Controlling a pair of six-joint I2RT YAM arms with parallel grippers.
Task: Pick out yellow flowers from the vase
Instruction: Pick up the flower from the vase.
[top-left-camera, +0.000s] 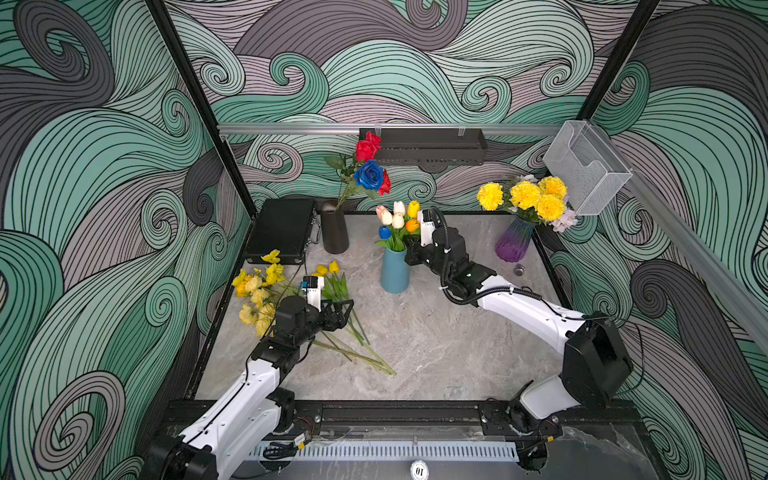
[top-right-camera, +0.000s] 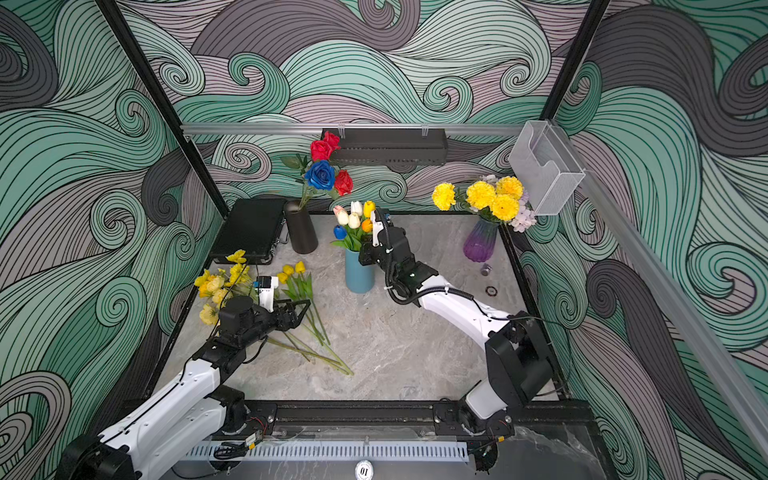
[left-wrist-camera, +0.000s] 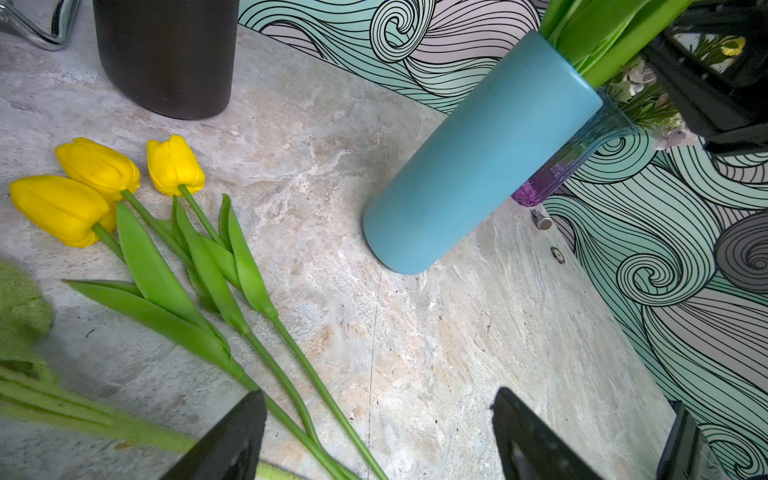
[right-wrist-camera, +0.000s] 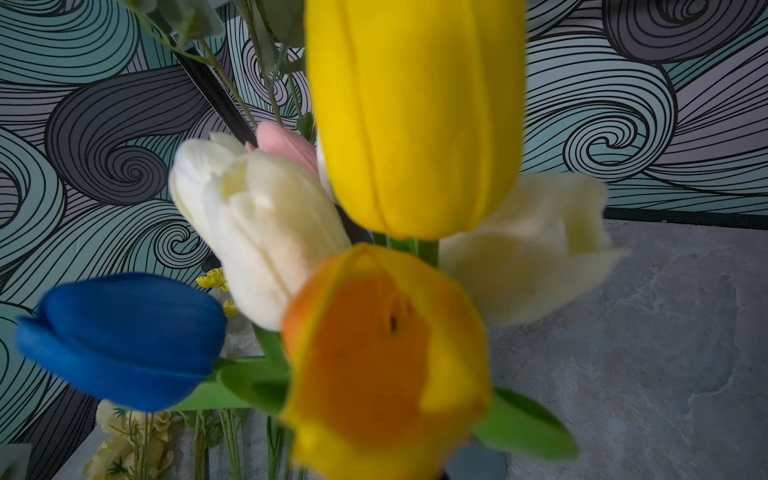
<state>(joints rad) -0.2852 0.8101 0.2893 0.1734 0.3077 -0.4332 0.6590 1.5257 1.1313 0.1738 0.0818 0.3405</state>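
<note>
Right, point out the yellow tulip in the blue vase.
In both top views the yellow tulip rises from the blue vase at mid-table, just above the orange tulip and right of the white tulips.

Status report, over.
Left gripper open over laid-out yellow flowers. Right gripper shut just above blue vase, grip hidden. Yellow tulip not yet out; orange tulip crowds it.

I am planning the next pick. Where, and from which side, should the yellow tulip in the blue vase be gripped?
I would grip the yellow tulip by its green stem under the head, above the rim of the blue vase. It stands upright at the bunch's edge toward the purple vase, white tulips crowding its other side, so approach from the purple vase's side.
</note>
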